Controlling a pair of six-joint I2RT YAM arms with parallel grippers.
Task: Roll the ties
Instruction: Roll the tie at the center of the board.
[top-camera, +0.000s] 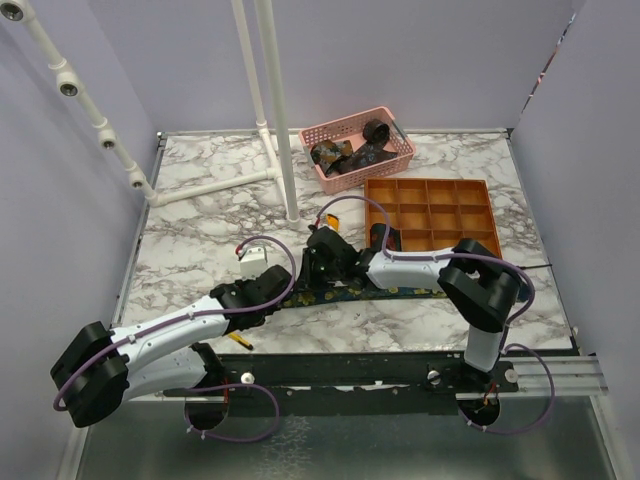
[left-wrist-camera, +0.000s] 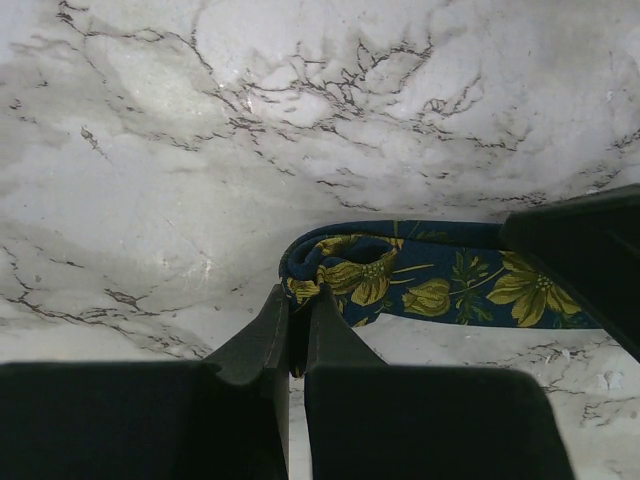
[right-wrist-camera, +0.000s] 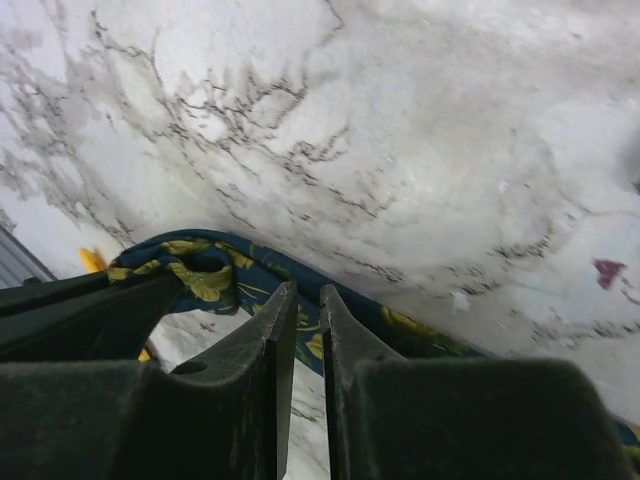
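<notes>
Spanning the counter (top-camera: 200, 230) left to right near its front edge, navy floral tie (left-wrist-camera: 440, 290), folded end leftmost; orange tray (top-camera: 430, 182) and pink basket (top-camera: 372, 170) well behind, no obstacle. Pinched at that fold by the left jaws, nearest; right jaws almost together just beside, grip impossible to tell.

Top view: no text legible.
Left wrist view: no text legible.
Right wrist view: no text legible.
Tie (left-wrist-camera: 450, 290): yellow flower print on navy, no lettering or brand tag showing.
</notes>
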